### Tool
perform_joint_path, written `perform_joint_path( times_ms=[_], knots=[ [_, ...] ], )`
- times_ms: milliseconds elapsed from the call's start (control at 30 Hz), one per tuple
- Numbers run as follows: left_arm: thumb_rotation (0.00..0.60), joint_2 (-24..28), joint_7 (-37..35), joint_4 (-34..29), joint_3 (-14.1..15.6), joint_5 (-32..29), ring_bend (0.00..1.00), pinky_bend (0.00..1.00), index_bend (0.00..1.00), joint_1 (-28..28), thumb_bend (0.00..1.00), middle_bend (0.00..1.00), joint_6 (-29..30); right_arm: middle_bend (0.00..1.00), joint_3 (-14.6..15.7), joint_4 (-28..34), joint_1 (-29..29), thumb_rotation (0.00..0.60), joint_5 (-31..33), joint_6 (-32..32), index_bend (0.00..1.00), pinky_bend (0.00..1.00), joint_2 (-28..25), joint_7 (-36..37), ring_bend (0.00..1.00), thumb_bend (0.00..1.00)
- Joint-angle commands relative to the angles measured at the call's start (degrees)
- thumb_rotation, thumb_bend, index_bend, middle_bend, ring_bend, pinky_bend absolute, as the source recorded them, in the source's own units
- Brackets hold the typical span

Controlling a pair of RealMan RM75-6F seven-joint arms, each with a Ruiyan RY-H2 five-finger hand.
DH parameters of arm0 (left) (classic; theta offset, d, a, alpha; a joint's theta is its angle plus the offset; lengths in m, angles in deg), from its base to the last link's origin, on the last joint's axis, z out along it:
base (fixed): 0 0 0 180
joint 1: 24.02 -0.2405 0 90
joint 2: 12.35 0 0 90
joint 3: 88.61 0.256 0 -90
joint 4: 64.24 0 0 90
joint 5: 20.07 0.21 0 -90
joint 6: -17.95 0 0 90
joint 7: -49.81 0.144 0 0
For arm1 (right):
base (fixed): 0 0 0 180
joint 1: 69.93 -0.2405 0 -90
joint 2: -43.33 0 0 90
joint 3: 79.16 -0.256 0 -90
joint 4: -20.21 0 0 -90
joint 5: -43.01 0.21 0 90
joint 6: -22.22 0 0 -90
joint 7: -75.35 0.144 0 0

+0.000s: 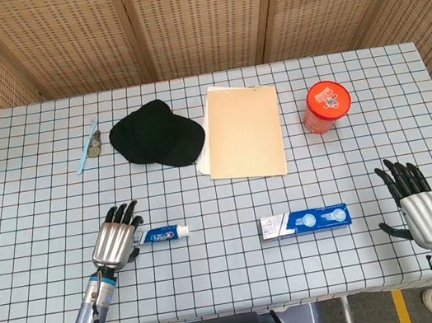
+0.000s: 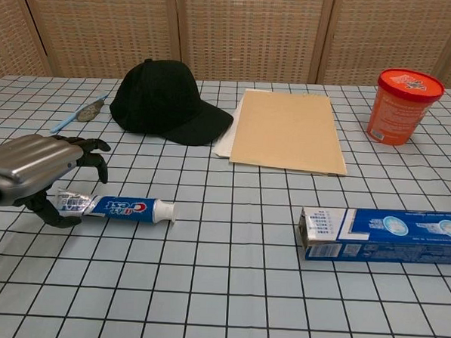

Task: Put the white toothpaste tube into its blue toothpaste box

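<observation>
On the checked table (image 1: 31,202), the white toothpaste tube (image 1: 162,234) lies flat, well left of the blue toothpaste box (image 1: 306,221). Over the tube's crimped end hovers the left hand (image 1: 116,241), fingers (image 2: 90,148) spread and holding nothing. Near the right edge, the right hand (image 1: 415,206) hovers spread and empty.

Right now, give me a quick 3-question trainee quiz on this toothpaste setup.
1. True or false: the toothpaste tube is already inside the toothpaste box.
2. Which hand is over the tube's crimped end? A) left hand B) right hand
3. Fill in: the black cap lies beside the tan ____.

Key: 1 false, it lies on the table, apart from the box. 2 A; a closed grip is not evident. 3 folder.
</observation>
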State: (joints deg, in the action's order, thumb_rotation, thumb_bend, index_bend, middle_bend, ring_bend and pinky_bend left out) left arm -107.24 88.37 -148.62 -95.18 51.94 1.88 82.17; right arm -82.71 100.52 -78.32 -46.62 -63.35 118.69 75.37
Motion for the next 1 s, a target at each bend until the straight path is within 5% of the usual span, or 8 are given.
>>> perform_joint_path(
  times_ms=[33, 767, 1000],
  knots=[
    [0.600, -0.8, 0.5, 0.4, 0.3, -0.5, 0.12, 0.14, 0.35, 0.3, 0.23, 0.11, 0.0, 0.00, 0.0, 0.1, 0.0, 0.600, -0.1, -0.2, 0.02, 0.00, -0.1, 0.2, 0.00, 0.15],
    [0.600, -6.7, 0.2, 8.2, 0.2, -2.3, 0.17, 0.18, 0.43, 2.5, 0.30, 0.17, 1.1, 0.00, -0.1, 0.3, 0.1, 0.600, 0.0, -0.3, 0.02, 0.00, -0.7, 1.8, 0.00, 0.15],
    [0.600, -10.3, -3.1, 14.3, 0.9, 2.2, 0.44, 0.38, 0.79, 2.4, 0.54, 0.48, 5.3, 0.00, -0.1, 0.3, 0.2, 0.600, -0.2, -0.7, 0.02, 0.00, -0.9, 2.2, 0.00, 0.15]
  ],
)
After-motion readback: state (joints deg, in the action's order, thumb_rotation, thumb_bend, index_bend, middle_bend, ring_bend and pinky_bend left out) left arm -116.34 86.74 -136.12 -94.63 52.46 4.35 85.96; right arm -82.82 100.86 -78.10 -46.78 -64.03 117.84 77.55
